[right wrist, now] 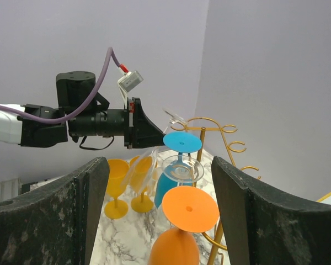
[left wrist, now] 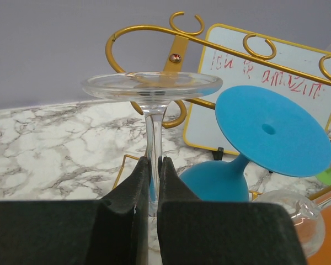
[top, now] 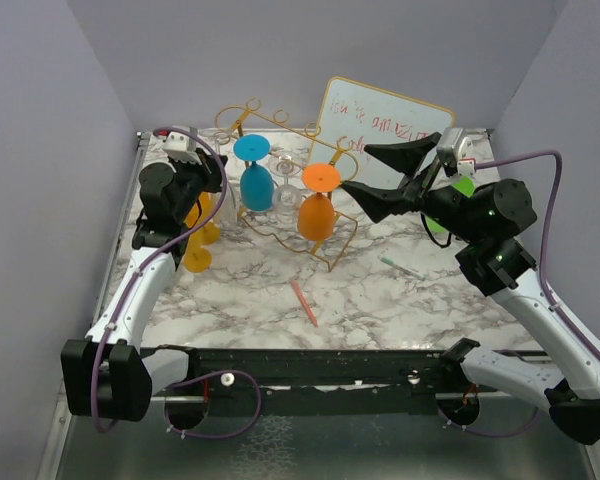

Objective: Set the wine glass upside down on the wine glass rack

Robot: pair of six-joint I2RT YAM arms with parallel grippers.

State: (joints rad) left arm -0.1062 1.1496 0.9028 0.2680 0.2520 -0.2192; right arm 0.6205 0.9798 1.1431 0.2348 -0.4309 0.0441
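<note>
The whiteboard (left wrist: 226, 105) scrawl partly reads "amazin". The left gripper (left wrist: 153, 165) pinches the wine glass (left wrist: 151, 86) by its vertical stem, foot up; the right gripper (top: 356, 170) gapes wide.

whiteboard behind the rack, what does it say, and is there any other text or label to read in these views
"amazin": red handwriting on the whiteboard, top line; its end runs behind a gold loop of the rack in the left wrist view.
The red scrawl just before that word: cannot be read with confidence.
A second red line lower on the board, seen in the top view: too small and partly hidden to read.
No other readable text, brand or number.
</note>
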